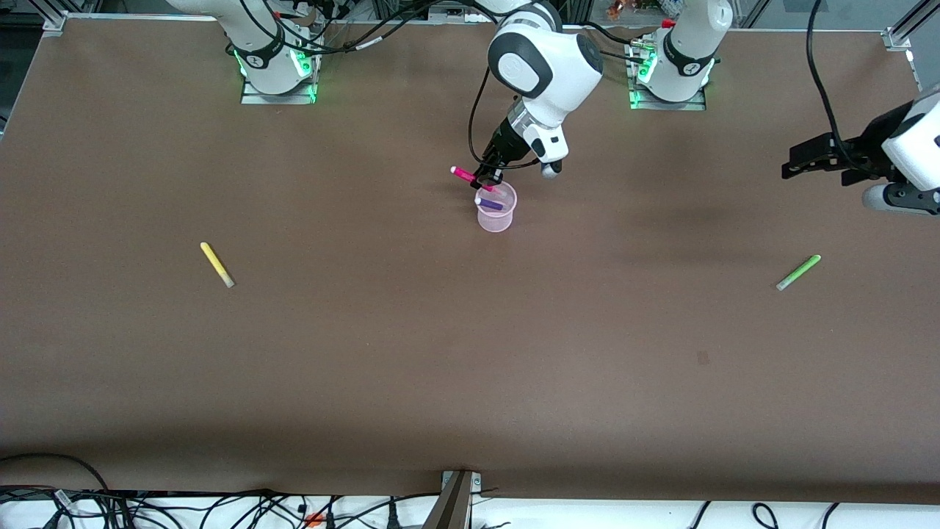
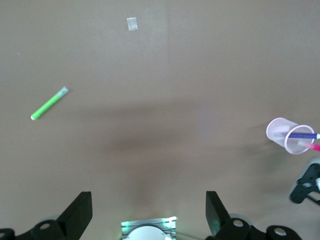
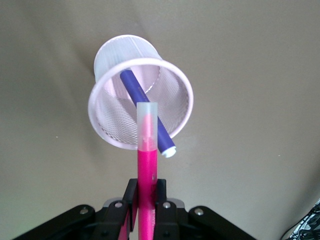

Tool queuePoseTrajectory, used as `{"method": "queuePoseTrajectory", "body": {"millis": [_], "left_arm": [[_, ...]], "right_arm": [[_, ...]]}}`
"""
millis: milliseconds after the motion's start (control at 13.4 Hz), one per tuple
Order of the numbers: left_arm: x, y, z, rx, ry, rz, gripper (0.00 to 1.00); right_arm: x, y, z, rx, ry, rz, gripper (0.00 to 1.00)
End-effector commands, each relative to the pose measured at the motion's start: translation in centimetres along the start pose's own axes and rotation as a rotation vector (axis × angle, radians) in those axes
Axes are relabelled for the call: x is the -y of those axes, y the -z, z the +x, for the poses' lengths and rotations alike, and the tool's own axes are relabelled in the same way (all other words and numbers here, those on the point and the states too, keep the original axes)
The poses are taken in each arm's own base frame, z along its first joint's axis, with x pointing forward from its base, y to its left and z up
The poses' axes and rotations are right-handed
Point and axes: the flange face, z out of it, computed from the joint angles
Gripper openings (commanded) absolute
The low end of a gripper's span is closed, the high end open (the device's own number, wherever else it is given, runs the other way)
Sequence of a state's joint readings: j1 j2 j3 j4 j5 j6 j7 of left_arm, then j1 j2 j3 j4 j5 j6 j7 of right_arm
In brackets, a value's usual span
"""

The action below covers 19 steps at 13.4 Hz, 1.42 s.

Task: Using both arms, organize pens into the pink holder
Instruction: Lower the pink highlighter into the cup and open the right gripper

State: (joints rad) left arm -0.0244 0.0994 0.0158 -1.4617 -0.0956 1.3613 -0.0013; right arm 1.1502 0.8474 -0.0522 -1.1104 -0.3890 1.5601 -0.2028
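Note:
My right gripper (image 1: 490, 176) is shut on the magenta-pink pen (image 1: 468, 175) and hangs over the pink holder (image 1: 496, 214) at mid-table. In the right wrist view the gripper (image 3: 146, 197) holds the pen (image 3: 147, 150) with its pale tip at the holder's rim (image 3: 107, 125). A dark purple pen (image 3: 135, 87) leans inside the holder. The yellow pen (image 1: 217, 264) lies toward the right arm's end of the table. The light green pen (image 1: 798, 272) lies toward the left arm's end. Above that end my left gripper (image 1: 797, 162) waits open and empty. Its wrist view shows the gripper (image 2: 150, 215), the green pen (image 2: 49, 103) and the holder (image 2: 285, 135).
A small pale patch (image 1: 703, 358) marks the brown table nearer the front camera than the green pen. Both arm bases (image 1: 277, 70) (image 1: 672, 73) stand along the table's robot edge. Cables (image 1: 220, 510) run along the front edge.

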Motion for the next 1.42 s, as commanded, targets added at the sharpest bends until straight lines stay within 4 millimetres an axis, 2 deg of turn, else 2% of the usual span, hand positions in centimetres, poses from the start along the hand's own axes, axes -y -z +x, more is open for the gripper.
{"method": "queuePoseTrajectory", "body": {"millis": [0,224,373,522,597,746,821,896,970,1045,1119,1194,1269,1343], "left_arm": [[-0.2,0.4,0.2,0.006,0.04,-0.001,1.0],[-0.5,0.1,0.4,0.01,0.054,0.0,1.0],[-0.5,0.2,0.5,0.007,0.056,0.0,1.0],[-0.5,0.2,0.9,0.0,0.046,0.0,1.0],[0.1,0.3,0.8,-0.007,0.058,-0.002,1.0],[0.4,0.1,1.0,0.0,0.074,-0.011,1.0],[1.4,0.2,1.0,-0.001,0.089,-0.02,1.0],[3.4,0.4,0.9,-0.006,0.114,-0.033,1.0],[4.7,0.6,0.8,-0.01,0.128,-0.07,1.0],[6.0,0.7,0.7,-0.015,0.147,-0.097,1.0],[6.8,0.7,0.6,-0.015,0.157,-0.1,1.0],[6.3,0.5,0.7,-0.01,0.137,-0.097,1.0],[5.8,0.4,0.8,-0.004,0.127,-0.079,1.0],[4.7,0.2,0.9,-0.001,0.109,-0.047,1.0]], "right_arm": [[0.6,0.0,0.6,0.014,-0.027,-0.028,0.0],[0.7,-0.3,0.9,0.009,-0.035,-0.029,0.0],[0.5,-0.3,0.8,0.013,-0.039,-0.029,0.33],[0.4,0.0,0.6,0.012,-0.052,-0.029,0.84],[0.3,0.1,0.5,0.012,-0.053,-0.03,0.98],[0.2,0.2,0.3,0.022,-0.053,-0.028,0.99],[0.1,0.3,0.1,0.027,-0.053,-0.026,0.99],[-0.7,0.5,-0.6,0.043,-0.061,-0.025,0.99],[-1.6,1.9,-2.0,0.052,-0.079,-0.019,0.99],[-3.2,4.5,-4.4,0.049,-0.115,-0.004,1.0],[-6.4,6.9,-7.8,0.03,-0.172,0.042,1.0],[-9.5,8.3,-11.4,0.021,-0.234,0.121,1.0],[-13.1,9.0,-15.9,0.04,-0.292,0.181,1.0],[-16.5,8.6,-19.7,0.052,-0.35,0.263,1.0]]}}
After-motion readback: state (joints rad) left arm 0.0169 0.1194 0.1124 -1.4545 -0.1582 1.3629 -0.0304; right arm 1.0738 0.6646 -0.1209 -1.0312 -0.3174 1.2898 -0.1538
